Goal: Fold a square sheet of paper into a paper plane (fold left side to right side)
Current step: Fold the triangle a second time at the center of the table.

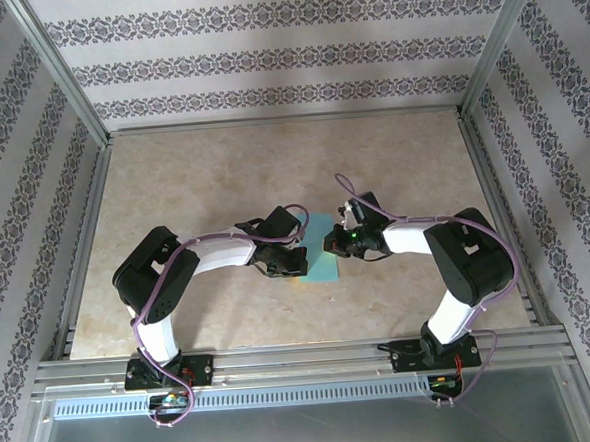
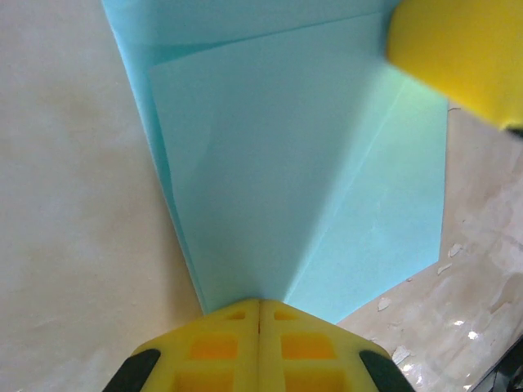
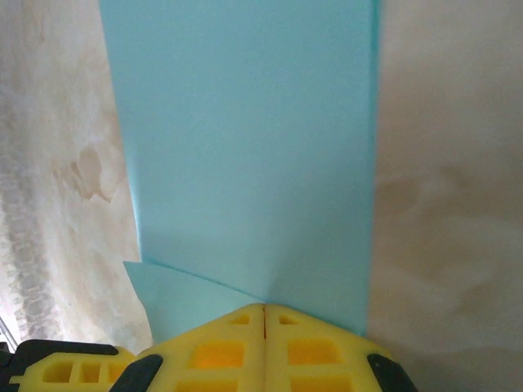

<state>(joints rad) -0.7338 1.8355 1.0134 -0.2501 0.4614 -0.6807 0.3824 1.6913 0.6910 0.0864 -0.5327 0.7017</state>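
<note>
Pinching folded paper sheet (image 1: 320,255) | both jaws closed on opposite edges | long axis near-far

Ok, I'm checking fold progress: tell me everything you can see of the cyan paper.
The cyan paper is thin, matte and partly folded, with overlapping layers and a diagonal crease. It lies on the beige table between the arms. The left gripper and right gripper, both shut, touch its edges; pinching or pressing, unclear.

no readable text, labels, brands, numbers or signs anywhere; wallpaper (image 1: 265,57) has only a repeating floral band pattern, cyan paper (image 3: 245,147) is plain
</note>
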